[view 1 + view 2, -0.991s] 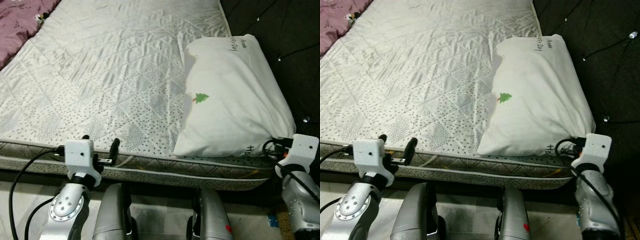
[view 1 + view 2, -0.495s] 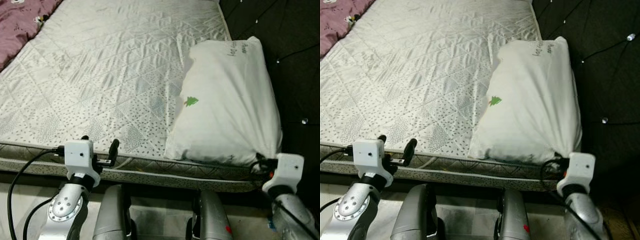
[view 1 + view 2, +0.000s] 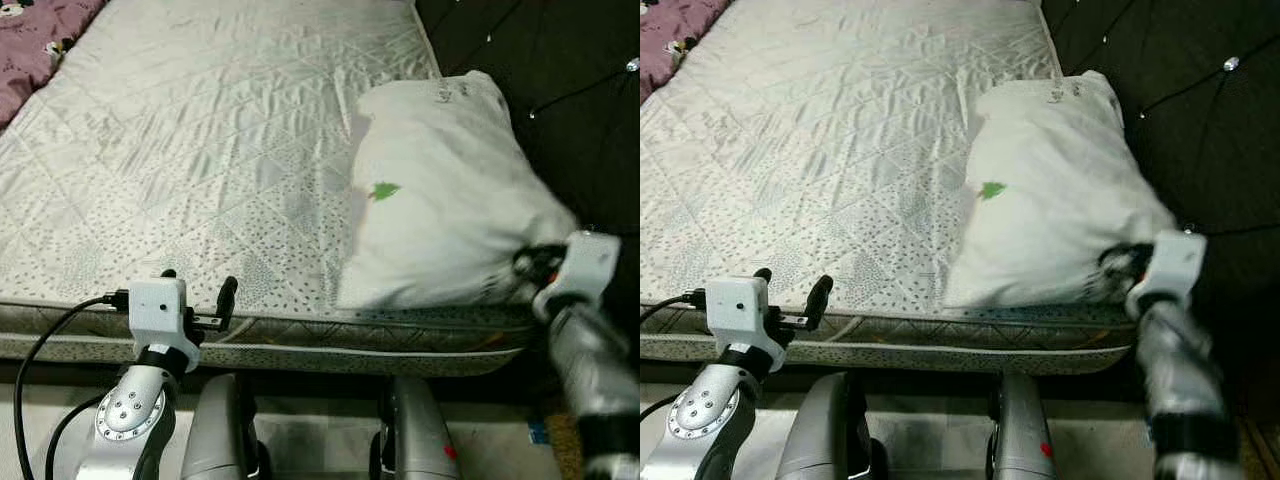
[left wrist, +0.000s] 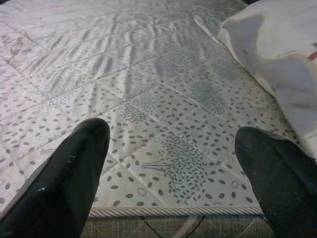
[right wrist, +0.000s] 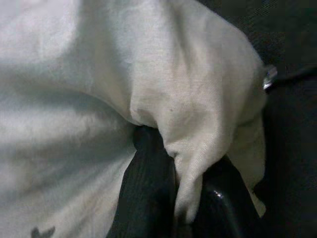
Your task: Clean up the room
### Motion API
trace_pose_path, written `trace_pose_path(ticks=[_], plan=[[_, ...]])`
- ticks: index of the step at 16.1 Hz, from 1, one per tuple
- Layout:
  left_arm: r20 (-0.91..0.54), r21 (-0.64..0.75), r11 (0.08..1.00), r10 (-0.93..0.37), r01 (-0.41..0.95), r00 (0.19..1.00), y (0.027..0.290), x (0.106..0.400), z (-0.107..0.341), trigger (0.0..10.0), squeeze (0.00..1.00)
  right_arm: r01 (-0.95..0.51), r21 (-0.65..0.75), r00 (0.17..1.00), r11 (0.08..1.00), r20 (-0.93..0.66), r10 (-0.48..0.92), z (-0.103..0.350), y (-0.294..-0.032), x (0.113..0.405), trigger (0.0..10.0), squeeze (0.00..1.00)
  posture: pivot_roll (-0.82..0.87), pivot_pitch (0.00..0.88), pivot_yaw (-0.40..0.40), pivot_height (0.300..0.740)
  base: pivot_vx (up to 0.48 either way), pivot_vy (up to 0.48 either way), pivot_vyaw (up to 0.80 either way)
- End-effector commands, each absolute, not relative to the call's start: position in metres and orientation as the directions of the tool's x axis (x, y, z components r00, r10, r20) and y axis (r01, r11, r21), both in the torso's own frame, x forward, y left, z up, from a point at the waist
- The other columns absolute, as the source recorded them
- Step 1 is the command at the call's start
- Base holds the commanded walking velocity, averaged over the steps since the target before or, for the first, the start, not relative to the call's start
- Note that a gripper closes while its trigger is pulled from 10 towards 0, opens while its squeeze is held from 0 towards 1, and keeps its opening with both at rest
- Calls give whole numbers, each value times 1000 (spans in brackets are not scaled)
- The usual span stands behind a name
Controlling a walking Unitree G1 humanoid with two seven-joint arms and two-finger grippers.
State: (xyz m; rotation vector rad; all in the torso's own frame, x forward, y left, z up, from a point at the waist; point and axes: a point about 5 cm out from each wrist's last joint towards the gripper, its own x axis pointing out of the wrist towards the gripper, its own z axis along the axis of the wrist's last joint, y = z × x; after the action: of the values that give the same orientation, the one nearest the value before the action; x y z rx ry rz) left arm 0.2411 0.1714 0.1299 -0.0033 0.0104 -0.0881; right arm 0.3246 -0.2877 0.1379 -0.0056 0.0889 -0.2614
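White pillow corner pinched by raised right end effector, left end effector level, fingers spread

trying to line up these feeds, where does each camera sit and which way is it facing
Left eye, right eye: on the head, looking forward and down at the mattress; both silver arms and legs show.
Left wrist: along the left gripper, open, low over the mattress edge.
Right wrist: along the right gripper, shut on the pillow corner.
Shared: pillow and mattress appear in the eye views and left wrist view.
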Motion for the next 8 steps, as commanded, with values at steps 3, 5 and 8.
trace_pose_path(ticks=[3,5,8], plan=[[-30,-1,998,-68,68,997,173,238,127,10000,0,320,-44,947,946,5,-320,167,-315,340,0,0,110,171,-21,573,0,0,0],[-37,-2,998,-65,65,997,174,238,127,10000,0,370,-49,929,928,14,-369,178,-330,345,0,0,111,173,-22,573,0,0,0],[-48,3,998,-55,55,997,175,239,126,10000,0,375,-70,926,925,-19,-377,172,-334,344,0,0,113,175,-19,573,0,0,0]])
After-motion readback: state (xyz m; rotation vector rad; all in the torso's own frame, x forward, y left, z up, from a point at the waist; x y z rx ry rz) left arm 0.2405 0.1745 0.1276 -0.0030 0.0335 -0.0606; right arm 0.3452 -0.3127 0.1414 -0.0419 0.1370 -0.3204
